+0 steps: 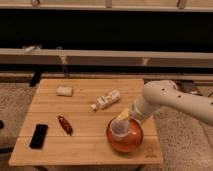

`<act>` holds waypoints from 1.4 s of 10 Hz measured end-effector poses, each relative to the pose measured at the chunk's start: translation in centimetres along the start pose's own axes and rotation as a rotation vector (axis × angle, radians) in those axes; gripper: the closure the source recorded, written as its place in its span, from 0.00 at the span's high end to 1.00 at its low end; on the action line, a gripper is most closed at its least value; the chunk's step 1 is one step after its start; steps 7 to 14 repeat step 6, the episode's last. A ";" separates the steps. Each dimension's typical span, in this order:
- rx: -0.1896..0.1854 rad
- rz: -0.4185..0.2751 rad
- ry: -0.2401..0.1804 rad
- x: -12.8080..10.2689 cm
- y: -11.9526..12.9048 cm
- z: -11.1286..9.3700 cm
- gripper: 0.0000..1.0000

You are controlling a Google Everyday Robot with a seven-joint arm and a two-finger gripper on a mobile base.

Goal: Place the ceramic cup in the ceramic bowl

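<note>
White and pale, the small ceramic cup point(119, 129) sits low inside the round orange-brown ceramic bowl point(125, 137) near the wooden tabletop's point(80, 145) front right. The claw point(125, 117) is at the cup's rim; its grip I cannot tell. Placement looks nearly done, retreat remaining. The cup's mouth and long axis tilt up-left.
</note>
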 end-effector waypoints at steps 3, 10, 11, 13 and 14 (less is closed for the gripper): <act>-0.004 -0.007 -0.014 -0.2 0.3 -0.2 0.76; -0.005 -0.008 -0.014 -0.2 0.3 -0.1 0.76; -0.005 -0.008 -0.014 -0.2 0.3 -0.1 0.76; -0.005 -0.008 -0.014 -0.2 0.3 -0.1 0.76; -0.005 -0.008 -0.014 -0.2 0.3 -0.1 0.76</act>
